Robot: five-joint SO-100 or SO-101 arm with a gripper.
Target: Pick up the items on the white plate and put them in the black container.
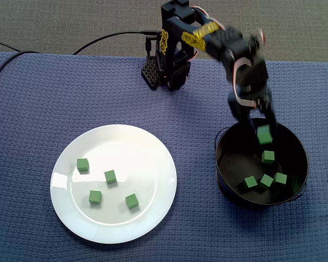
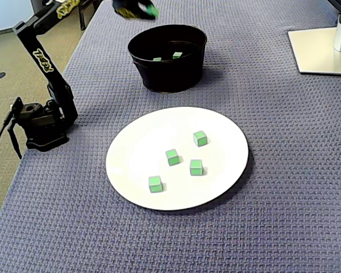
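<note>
Several green cubes lie on the white plate (image 1: 120, 147) (image 2: 148, 142), among them one (image 1: 82, 164) at its left and one (image 1: 132, 201) toward the front of that view. The black container (image 1: 229, 191) (image 2: 165, 74) holds several more green cubes, such as one (image 1: 268, 156) (image 2: 177, 55). My gripper (image 1: 262, 131) (image 2: 148, 10) hangs over the container's rim, blurred by motion. It is shut on a green cube (image 1: 264, 134) (image 2: 152, 10) held above the container's inside.
The arm's base (image 1: 167, 71) (image 2: 42, 122) is clamped at the edge of the blue cloth, with a black cable (image 1: 109, 38) running off it. A white monitor stand (image 2: 324, 48) sits at the far right of one fixed view.
</note>
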